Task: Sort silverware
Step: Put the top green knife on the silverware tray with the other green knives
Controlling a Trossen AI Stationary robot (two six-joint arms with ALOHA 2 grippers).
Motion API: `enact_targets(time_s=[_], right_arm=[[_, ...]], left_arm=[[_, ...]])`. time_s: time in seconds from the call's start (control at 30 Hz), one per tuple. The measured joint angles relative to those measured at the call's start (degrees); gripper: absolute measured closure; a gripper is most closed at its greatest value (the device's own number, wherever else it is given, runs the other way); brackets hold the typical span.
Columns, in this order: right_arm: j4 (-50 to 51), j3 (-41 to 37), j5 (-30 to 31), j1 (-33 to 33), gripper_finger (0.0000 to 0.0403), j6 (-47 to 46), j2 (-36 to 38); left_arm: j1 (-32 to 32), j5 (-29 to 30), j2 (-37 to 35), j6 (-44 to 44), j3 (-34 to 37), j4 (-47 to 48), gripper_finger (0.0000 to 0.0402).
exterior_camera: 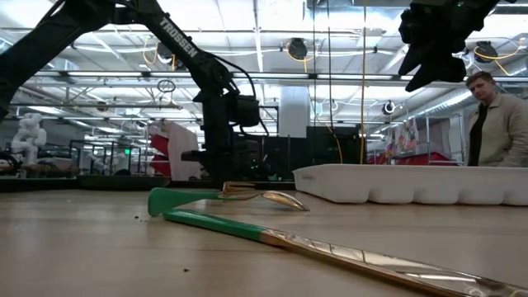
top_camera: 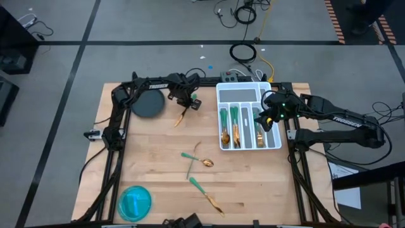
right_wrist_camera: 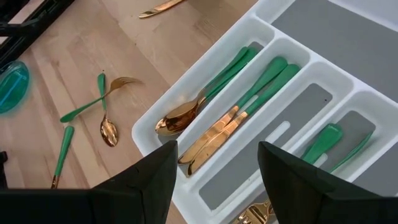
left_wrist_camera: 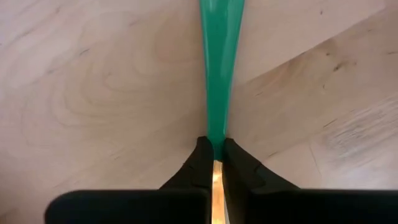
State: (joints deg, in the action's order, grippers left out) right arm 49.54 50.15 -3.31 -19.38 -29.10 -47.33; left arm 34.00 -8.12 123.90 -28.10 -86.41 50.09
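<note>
Pinching a gold-headed, teal-handled piece of silverware (left_wrist_camera: pixel 219 74) where handle meets metal, the left end effector (left_wrist_camera: pixel 215 163) has its fingers pressed together on that narrow neck. In the high view this end effector (top_camera: pixel 184 99) sits at upper centre-left of the frame, just right of a dark round disc (top_camera: pixel 148 103), with the held piece (top_camera: pixel 182 114) running down-left from it over the wooden desk (top_camera: pixel 253 183). Whether the piece is lifted clear of the desk cannot be told.

The right end effector (right_wrist_camera: pixel 214 180) hangs over the white compartment tray (top_camera: pixel 250 85) at upper centre-right, fingers spread and holding nothing. Several sorted pieces (right_wrist_camera: pixel 217 99) already lie lengthwise in the tray's slots.

Governing relation: the tray lies to the right of the held piece, and its slots run top to bottom in the frame, whereas the piece lies on a diagonal. In my judgement, it must be carried rightward and turned to match.

A crossed pair (top_camera: pixel 196 158) and a single piece (top_camera: pixel 205 195) remain loose at lower centre. A blue round bowl (top_camera: pixel 135 202) stands at lower left.
</note>
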Motion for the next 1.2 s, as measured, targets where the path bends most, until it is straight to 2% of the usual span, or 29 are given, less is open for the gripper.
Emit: enact_targets(time_s=[0.4,0.7,0.8,1.0,1.2], right_arm=[[0.0,0.0,0.0,0.0,0.0188,0.0,0.0],[0.0,0.0,-0.3,0.0,0.0188,1.3,0.0],[0.0,0.0,-1.3,0.0,0.0186,1.7,0.0],[0.0,0.0,-1.5,0.0,0.0179,1.3,0.0],[0.0,0.0,-1.5,0.0,0.0179,1.1,0.0]], left_arm=[[-0.4,0.0,1.2,2.5,-10.4,8.3,0.0400],[-0.8,0.1,0.3,3.0,-11.9,9.8,0.0398],[-0.8,-0.1,-0.7,3.0,-12.0,6.9,0.0374],[0.7,1.1,-0.9,2.1,-12.1,-4.3,0.0300],[1.5,3.6,-0.9,4.8,-12.1,-3.3,0.0250]])
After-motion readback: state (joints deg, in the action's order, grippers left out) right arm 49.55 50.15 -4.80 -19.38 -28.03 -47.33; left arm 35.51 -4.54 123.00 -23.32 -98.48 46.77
